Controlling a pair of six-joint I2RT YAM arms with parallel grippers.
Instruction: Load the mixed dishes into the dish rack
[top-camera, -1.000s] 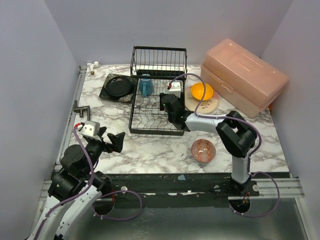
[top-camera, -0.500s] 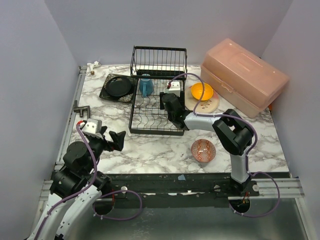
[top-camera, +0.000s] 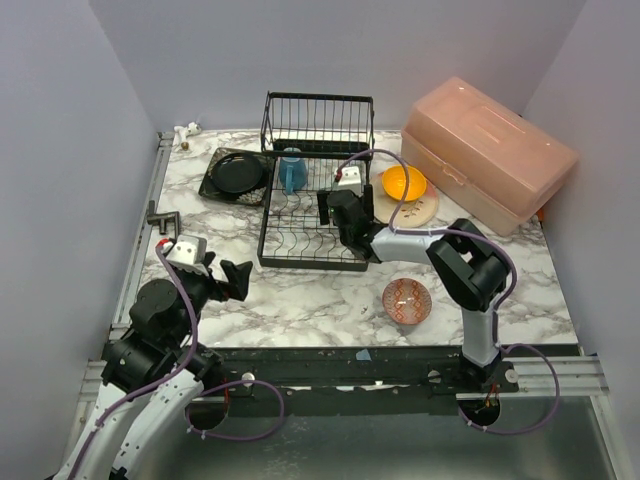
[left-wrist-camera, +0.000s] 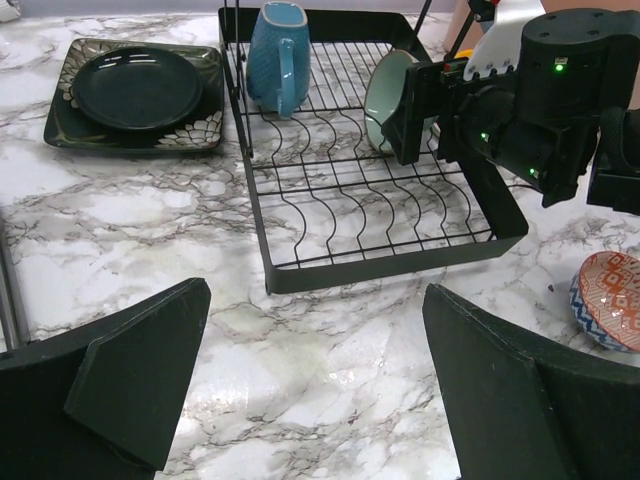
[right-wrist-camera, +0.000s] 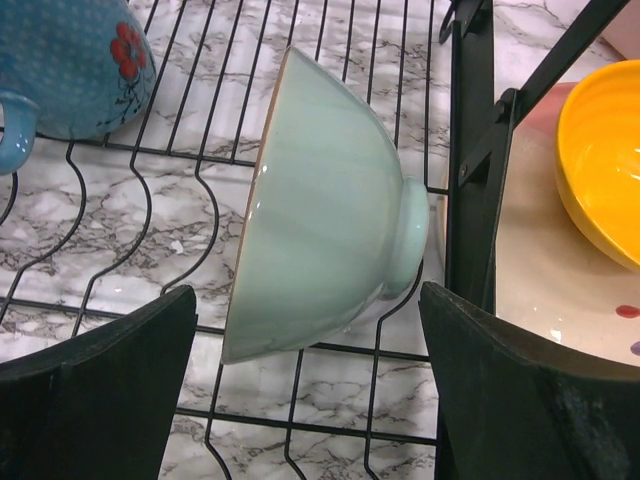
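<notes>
The black wire dish rack (top-camera: 300, 240) (left-wrist-camera: 380, 215) (right-wrist-camera: 300, 400) holds the blue-handled mug (top-camera: 292, 170) (left-wrist-camera: 277, 55) (right-wrist-camera: 70, 70) at its far left. A mint-green bowl (right-wrist-camera: 320, 220) (left-wrist-camera: 385, 95) stands on edge by the right wall. My right gripper (top-camera: 325, 205) (right-wrist-camera: 308, 295) (left-wrist-camera: 428, 110) is open, a finger on each side of that bowl without gripping it. The orange bowl (top-camera: 404, 182) (right-wrist-camera: 600, 160) sits on the beige-pink plate (top-camera: 420, 210) (right-wrist-camera: 540, 290). A black round plate (top-camera: 237, 173) (left-wrist-camera: 137, 87) lies on the square plate (top-camera: 215, 185) (left-wrist-camera: 70, 130). My left gripper (top-camera: 235, 275) (left-wrist-camera: 315, 300) is open over bare marble.
The red-patterned bowl (top-camera: 406, 301) (left-wrist-camera: 610, 300) sits near the front, right of centre. A big pink plastic box (top-camera: 490, 150) fills the back right corner. A black T-shaped fitting (top-camera: 163, 215) lies at the left edge, and small bits (top-camera: 185, 130) sit in the back left corner.
My right gripper's jaws have spread wider and let go of the mint-green bowl, which stays on edge in the rack. The left arm has shifted only slightly.
</notes>
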